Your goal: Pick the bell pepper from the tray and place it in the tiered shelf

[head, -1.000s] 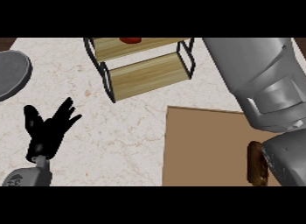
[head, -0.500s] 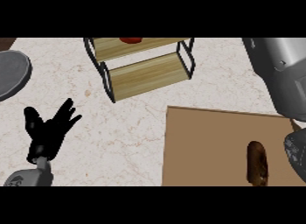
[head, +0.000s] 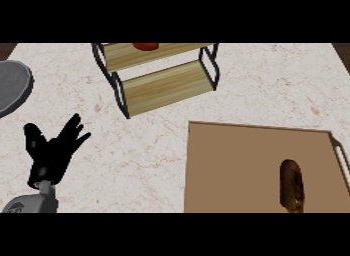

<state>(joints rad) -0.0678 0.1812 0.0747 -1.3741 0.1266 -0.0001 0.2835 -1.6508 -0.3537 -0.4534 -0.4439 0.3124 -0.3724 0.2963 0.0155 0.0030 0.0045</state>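
While only its lower part shows at the view's upper edge, the red bell pepper (head: 145, 46) lies on the top tier of the tiered shelf (head: 163, 82), at about twelve o'clock. That shelf has two wooden boards in a dark wire frame, the lower board bare. At five o'clock from it lies the tray (head: 237, 165), a flat brown board with a pale handle along its right side; on it rests a dark brown elongated item (head: 292, 185). At nine o'clock from the shelf sits a grey plate (head: 4, 90), cut by the left edge. Down at seven o'clock the left hand (head: 51, 155) rests with fingers spread apart, holding nothing, over the marble counter (head: 281, 85).
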